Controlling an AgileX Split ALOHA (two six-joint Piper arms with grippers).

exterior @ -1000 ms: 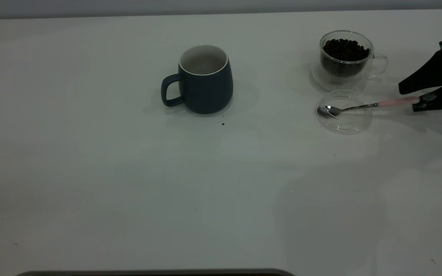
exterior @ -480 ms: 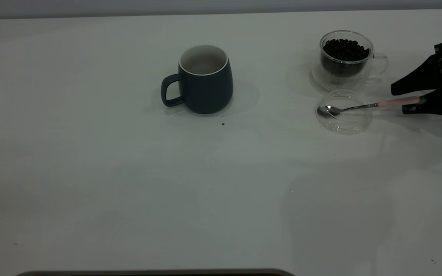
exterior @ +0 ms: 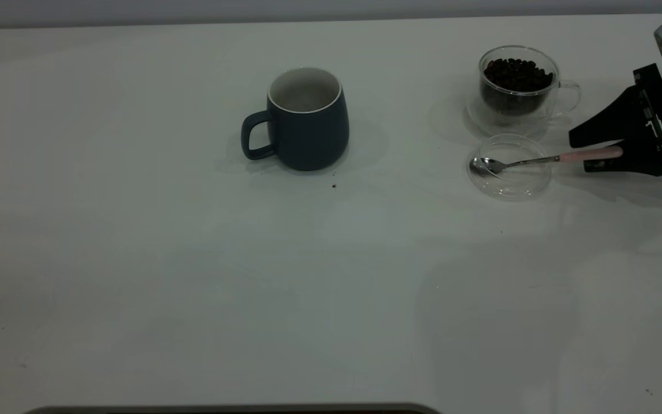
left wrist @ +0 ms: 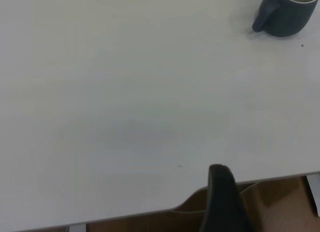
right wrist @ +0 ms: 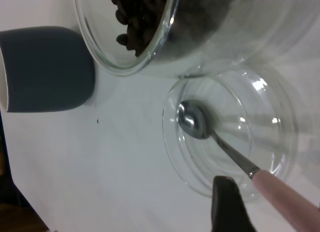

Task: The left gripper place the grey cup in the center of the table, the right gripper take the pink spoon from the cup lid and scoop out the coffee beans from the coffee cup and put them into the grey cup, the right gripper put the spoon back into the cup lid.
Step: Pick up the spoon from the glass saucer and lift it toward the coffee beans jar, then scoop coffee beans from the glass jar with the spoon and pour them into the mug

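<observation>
Exterior view: the right gripper reaches in from the right edge with its fingers spread wide around the handle end of the pink spoon, not gripping it. The spoon's bowl lies in the cup lid. A second ago the gripper was farther right.

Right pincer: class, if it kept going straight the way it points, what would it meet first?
Probably the pink spoon: the right pincer is open, its tips astride the pink handle end. Next in line is the cup lid. Its height above the handle is unclear.
</observation>
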